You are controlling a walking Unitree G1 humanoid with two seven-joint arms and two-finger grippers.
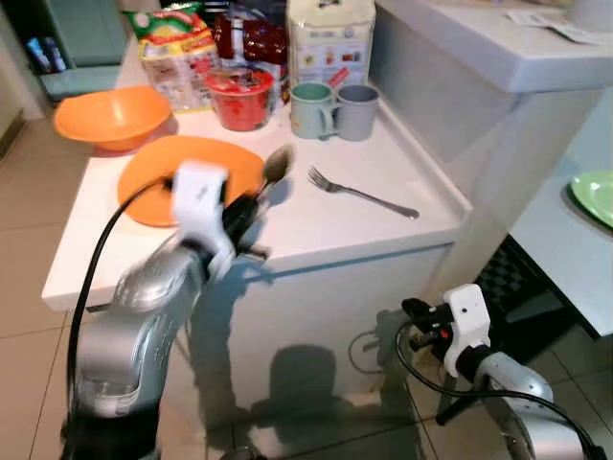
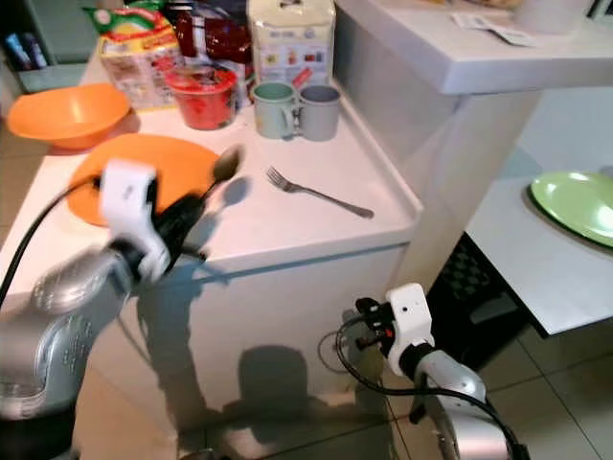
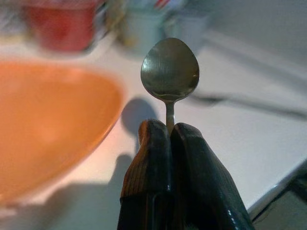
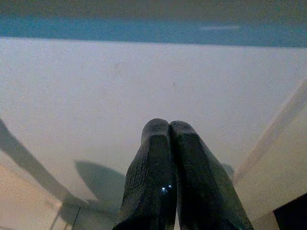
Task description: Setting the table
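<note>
My left gripper (image 1: 251,213) is shut on the handle of a metal spoon (image 1: 276,165), which sticks up above the white counter (image 1: 316,225) by the right rim of an orange plate (image 1: 153,177). In the left wrist view the spoon (image 3: 170,71) rises from between the closed fingers (image 3: 153,158). A fork (image 1: 361,193) lies on the counter to the right of the spoon. My right gripper (image 4: 169,125) is shut and hangs low in front of the counter's white side, holding nothing.
At the back of the counter stand an orange bowl (image 1: 112,116), a red container (image 1: 239,96), two mugs (image 1: 332,109), food packets (image 1: 175,50) and a white box (image 1: 330,38). A green plate (image 2: 575,204) lies on a lower table at the right.
</note>
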